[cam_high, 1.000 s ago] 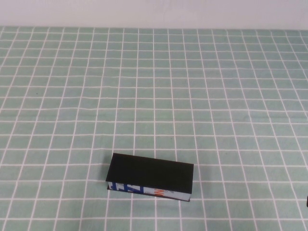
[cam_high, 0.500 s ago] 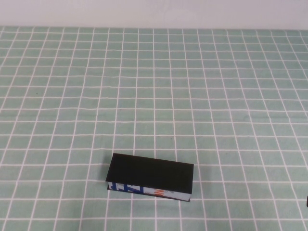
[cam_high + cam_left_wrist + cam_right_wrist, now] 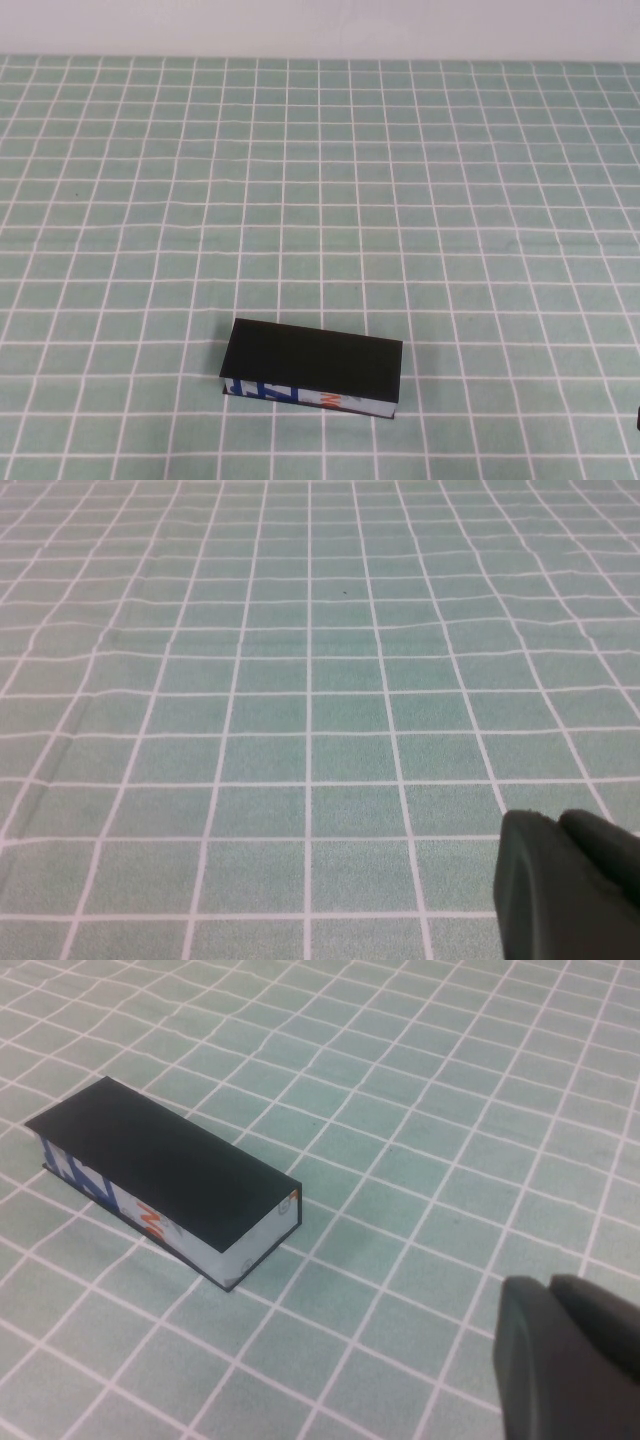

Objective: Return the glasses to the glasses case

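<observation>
- The tabletop (image 3: 420,200) is covered by a pale green cloth with a grid of thin white lines, and a plain white wall runs along its far edge.
- The glasses case (image 3: 312,364), a rectangular black box with a flat matte lid, lies on the cloth near the robot's edge, a little to the left of the middle. Its lid is down flat, so what is inside cannot be seen, and the glasses do not show in any view.
- The case's front edge is white with blue and orange print; the letters are too broken up to read. Its short end panel is white with a little orange and grey print, seen in the right wrist view (image 3: 165,1175).
- The right hand (image 3: 565,1360) is dark and rounded, clenched with nothing in it, and it hangs above the cloth well apart from the case, on its right.
- The left hand (image 3: 560,880) shows as a dark rounded shape over bare cloth; it is clenched with nothing in it.
</observation>
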Action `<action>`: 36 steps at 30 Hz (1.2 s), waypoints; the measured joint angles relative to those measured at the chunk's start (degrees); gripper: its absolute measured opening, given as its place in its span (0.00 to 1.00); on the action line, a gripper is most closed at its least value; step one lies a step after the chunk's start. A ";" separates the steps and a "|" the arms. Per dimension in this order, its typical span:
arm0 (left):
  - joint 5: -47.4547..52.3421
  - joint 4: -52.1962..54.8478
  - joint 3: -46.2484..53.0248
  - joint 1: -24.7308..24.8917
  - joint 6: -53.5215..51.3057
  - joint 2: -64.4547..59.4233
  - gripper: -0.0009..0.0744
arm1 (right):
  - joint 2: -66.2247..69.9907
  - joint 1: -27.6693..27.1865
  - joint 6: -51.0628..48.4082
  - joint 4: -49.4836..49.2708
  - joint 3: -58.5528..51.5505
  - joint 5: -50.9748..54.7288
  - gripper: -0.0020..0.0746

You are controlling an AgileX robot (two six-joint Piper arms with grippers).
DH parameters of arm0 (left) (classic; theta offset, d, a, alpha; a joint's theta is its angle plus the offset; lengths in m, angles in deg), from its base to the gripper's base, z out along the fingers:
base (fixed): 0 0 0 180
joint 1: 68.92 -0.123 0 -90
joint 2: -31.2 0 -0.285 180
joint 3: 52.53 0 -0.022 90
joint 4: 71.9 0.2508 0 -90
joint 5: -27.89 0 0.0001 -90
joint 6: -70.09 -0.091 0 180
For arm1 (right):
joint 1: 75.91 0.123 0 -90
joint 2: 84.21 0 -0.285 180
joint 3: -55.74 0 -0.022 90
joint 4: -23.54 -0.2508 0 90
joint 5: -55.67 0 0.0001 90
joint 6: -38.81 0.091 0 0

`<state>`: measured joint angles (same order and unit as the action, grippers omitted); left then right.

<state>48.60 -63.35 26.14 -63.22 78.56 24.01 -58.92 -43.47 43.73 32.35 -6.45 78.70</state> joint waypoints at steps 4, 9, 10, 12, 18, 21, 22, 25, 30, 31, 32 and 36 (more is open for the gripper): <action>0.00 0.00 0.00 0.00 0.00 0.00 0.01 | -0.11 0.00 0.00 0.00 0.00 0.00 0.01; 0.00 0.00 0.00 0.00 0.00 0.00 0.01 | -3.47 -2.94 0.00 -0.24 0.00 0.24 0.01; 0.00 0.00 0.00 0.00 0.00 0.00 0.01 | -4.50 -3.93 0.00 -0.47 0.00 0.33 0.01; 0.00 0.00 0.00 0.00 0.00 0.00 0.01 | -6.83 -6.53 0.00 -1.10 0.00 0.33 0.01; 0.00 0.00 0.00 0.00 0.00 0.00 0.01 | -14.80 -13.84 0.00 -2.57 -2.32 0.33 0.01; 0.00 0.00 0.00 0.00 0.00 0.00 0.01 | -17.84 -17.21 0.00 -3.98 -5.88 0.33 0.01; 0.00 0.00 0.00 0.00 0.00 0.00 0.01 | -17.98 -18.31 0.00 -4.35 -7.07 0.18 0.01; 0.00 0.00 0.00 0.00 0.00 0.11 0.01 | -18.08 -20.78 0.00 -7.39 -11.75 -0.55 0.01; 0.00 0.04 0.00 0.00 0.00 0.11 0.01 | -18.08 -23.33 0.00 -11.72 -16.24 -1.74 0.01; 0.00 0.04 0.00 0.00 0.00 0.11 0.01 | -18.08 -23.64 0.00 -11.89 -16.28 -1.87 0.01; 0.00 0.04 0.00 0.00 0.00 0.11 0.01 | -18.08 -23.91 0.00 -12.14 -16.37 -2.16 0.01; 0.00 0.04 0.00 0.00 0.00 0.11 0.01 | -18.19 -24.11 0.00 -12.35 -16.37 -2.40 0.01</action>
<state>48.60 -63.31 26.14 -63.22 78.56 24.11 -77.12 -67.58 43.73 20.00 -22.83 76.30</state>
